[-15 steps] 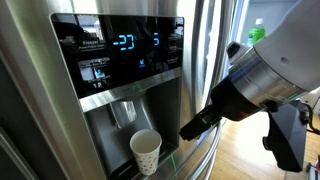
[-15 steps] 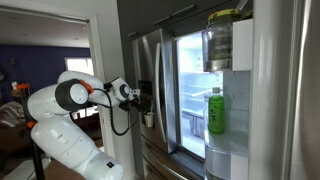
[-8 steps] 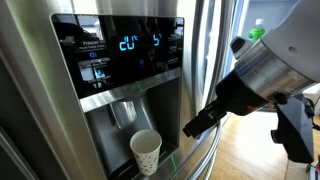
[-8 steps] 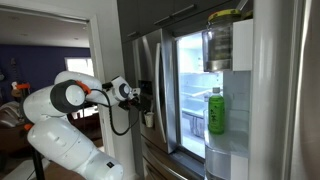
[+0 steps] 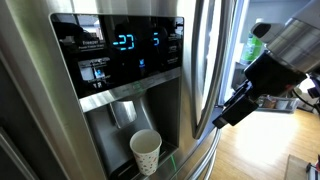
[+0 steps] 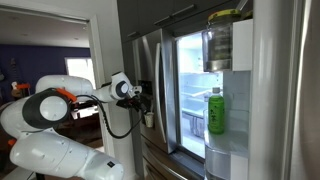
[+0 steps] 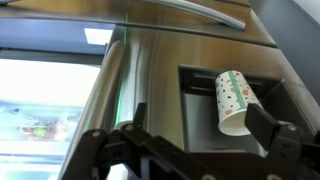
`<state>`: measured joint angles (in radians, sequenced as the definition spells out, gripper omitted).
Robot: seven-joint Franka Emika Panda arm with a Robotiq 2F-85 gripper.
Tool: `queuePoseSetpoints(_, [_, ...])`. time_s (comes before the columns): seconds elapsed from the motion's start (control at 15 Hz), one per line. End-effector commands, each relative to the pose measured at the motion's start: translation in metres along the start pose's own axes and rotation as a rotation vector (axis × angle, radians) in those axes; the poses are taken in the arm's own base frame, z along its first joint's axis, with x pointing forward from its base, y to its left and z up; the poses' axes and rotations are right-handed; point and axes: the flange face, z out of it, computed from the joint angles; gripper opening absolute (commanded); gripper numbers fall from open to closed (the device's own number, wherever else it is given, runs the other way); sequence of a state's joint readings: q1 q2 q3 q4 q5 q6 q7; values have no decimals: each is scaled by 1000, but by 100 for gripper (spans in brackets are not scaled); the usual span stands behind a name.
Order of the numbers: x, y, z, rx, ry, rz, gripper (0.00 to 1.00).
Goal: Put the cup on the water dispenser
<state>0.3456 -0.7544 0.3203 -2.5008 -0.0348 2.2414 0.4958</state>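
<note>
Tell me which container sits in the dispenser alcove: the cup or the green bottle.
The small white speckled paper cup; it stands upright in the grey dispenser alcove, while the green plastic bottle stands inside the open fridge.

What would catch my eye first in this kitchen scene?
The white paper cup standing upright in the water dispenser alcove, beneath the black panel with glowing blue digits. Beside it, the robot's black gripper hangs open, clear of the cup. In an exterior view, a green bottle sits in the lit, open fridge.
</note>
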Motion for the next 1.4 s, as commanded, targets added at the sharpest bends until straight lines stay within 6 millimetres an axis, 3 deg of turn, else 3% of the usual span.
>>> queuePoseSetpoints(0.0, [-21, 28, -15, 13, -40, -95, 100])
queuePoseSetpoints(0.53, [-39, 58, -77, 13, 26, -240, 100])
queuePoseSetpoints(1.33, [-30, 66, -88, 80, 54, -268, 100])
